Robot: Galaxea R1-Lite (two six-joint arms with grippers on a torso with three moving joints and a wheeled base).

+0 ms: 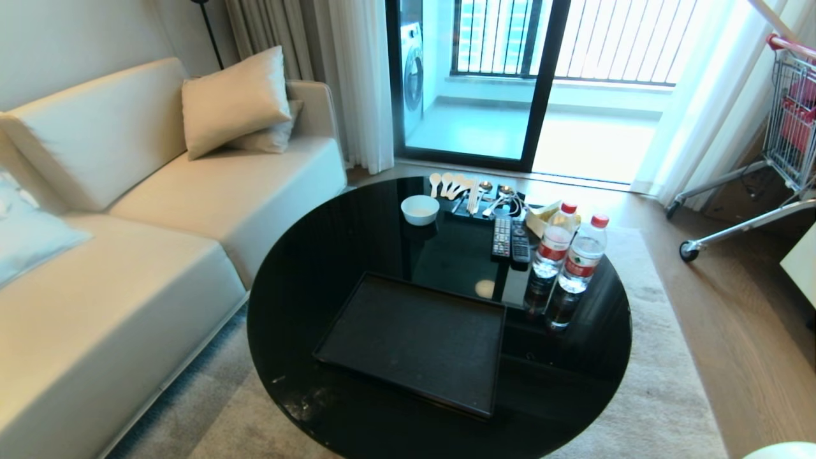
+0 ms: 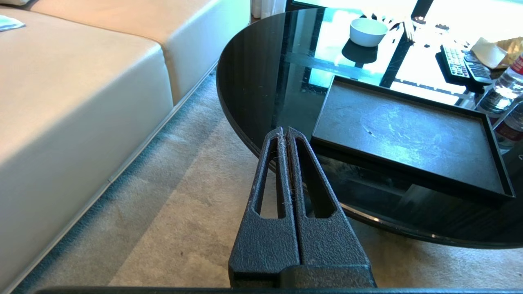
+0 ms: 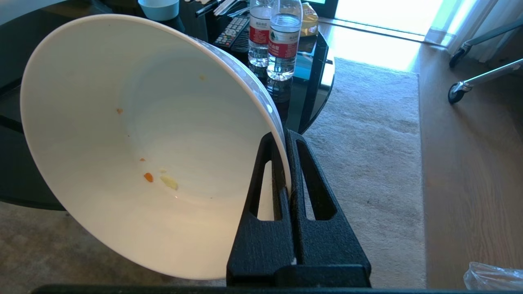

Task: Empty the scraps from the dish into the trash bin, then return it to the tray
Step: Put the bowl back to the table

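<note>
Fingers of the right gripper (image 3: 286, 141) pinch the rim of the dish (image 3: 135, 134), which is tilted on its side with a few scraps (image 3: 148, 177) stuck inside. Fingers of the left gripper (image 2: 285, 132) are pressed together, holding nothing. Just beyond them the tray (image 2: 408, 134) lies on the coffee table (image 2: 253, 81), and further away stands a smaller white bowl (image 2: 367, 32).

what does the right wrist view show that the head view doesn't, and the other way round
Only the right wrist view: the right tool shut on the rim of the dish, tilted, with a few scraps stuck inside.

Only the head view: the sofa, the empty tray, the spoons.

Both: the black tabletop, two water bottles, the remotes and the smaller white bowl.
</note>
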